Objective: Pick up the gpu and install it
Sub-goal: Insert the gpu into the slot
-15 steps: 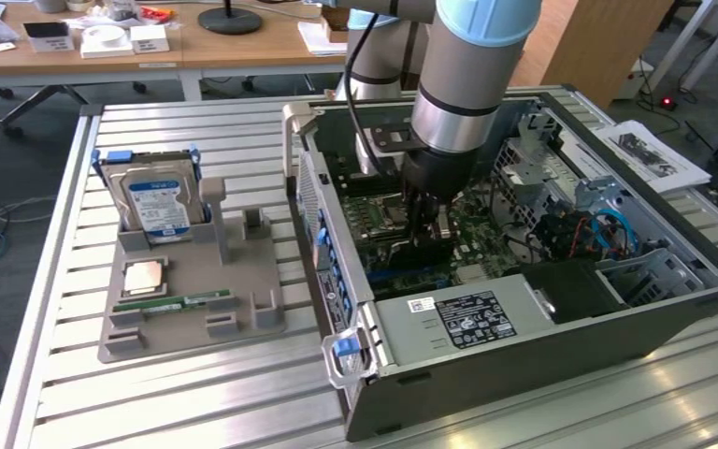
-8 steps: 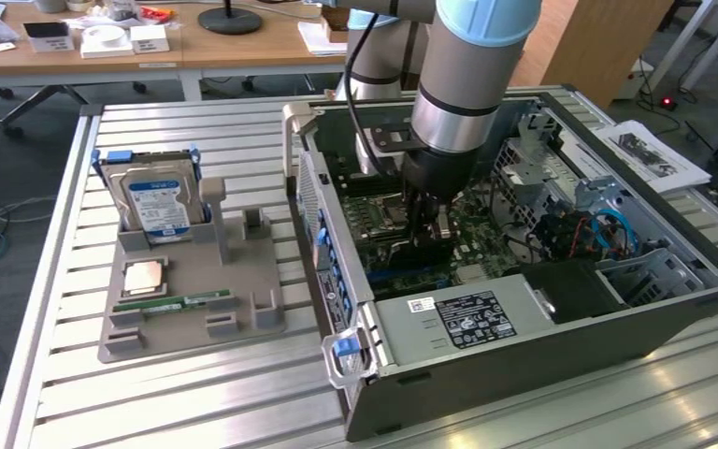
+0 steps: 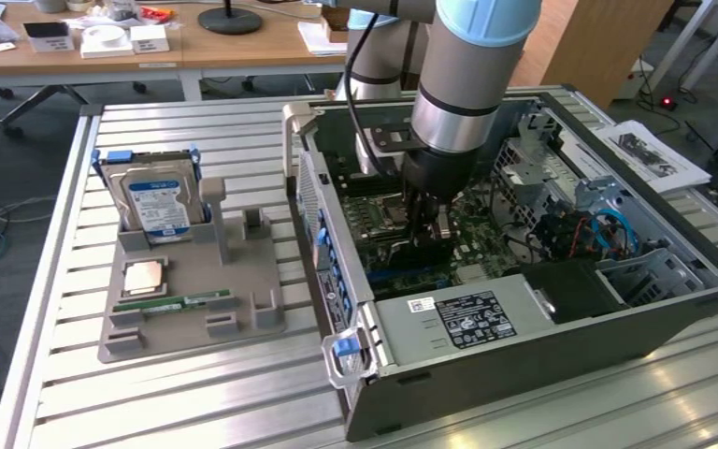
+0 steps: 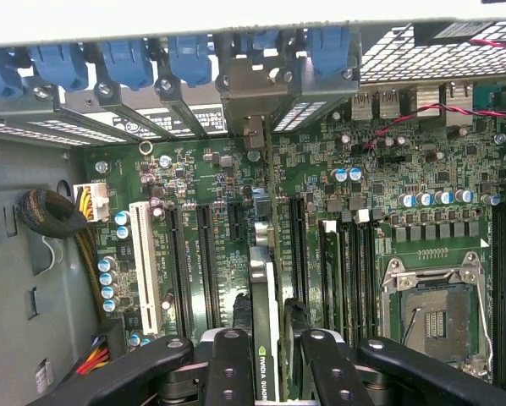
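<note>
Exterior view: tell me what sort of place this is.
Likely a robotics lab set up for computer assembly: a robot arm reaches into an open PC case on a slatted metal table, a grey fixture holds a hard drive and a RAM stick, and office desks stand behind.

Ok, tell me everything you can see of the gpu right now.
The gpu is a thin dark card seen edge-on, with a green printed strip along the edge that faces the wrist camera. It stands on edge, clamped between the black fingers of the pincer, inside the open computer case. It hangs over the long expansion slots of the green motherboard, running parallel with them. Whether its lower edge touches a slot is hidden.
</note>
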Controlling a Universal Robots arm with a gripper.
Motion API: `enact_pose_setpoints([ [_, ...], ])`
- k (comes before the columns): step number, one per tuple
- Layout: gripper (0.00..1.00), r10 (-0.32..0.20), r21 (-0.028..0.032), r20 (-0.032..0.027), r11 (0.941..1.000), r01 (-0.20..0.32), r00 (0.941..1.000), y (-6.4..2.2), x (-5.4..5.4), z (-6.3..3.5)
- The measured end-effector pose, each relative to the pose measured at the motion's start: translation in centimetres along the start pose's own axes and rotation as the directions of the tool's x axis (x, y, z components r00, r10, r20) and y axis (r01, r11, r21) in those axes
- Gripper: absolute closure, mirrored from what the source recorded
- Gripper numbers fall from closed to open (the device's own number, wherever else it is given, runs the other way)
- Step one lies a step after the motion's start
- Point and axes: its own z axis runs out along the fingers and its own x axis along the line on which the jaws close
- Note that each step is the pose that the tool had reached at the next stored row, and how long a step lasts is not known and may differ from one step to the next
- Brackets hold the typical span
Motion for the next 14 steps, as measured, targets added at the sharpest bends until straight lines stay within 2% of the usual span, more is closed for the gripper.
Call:
enact_pose_setpoints([
  [5, 0.72, 0.0, 0.0001, 0.0003, 1.0, 0.0, 1.0, 0.0, 0.0, 0.01],
  [7, 0.6, 0.0, 0.0001, 0.0001, 1.0, 0.0, 1.0, 0.0, 0.0, 0.01],
  [8, 0.6, 0.0, 0.0001, 0.0001, 1.0, 0.0, 1.0, 0.0, 0.0, 0.01],
  [9, 0.54, 0.0, 0.0, 0.0001, 1.0, 0.0, 1.0, 0.0, 0.0, 0.0],
  [14, 0.54, 0.0, 0.0, 0.0001, 1.0, 0.0, 1.0, 0.0, -0.01, 0.0],
])
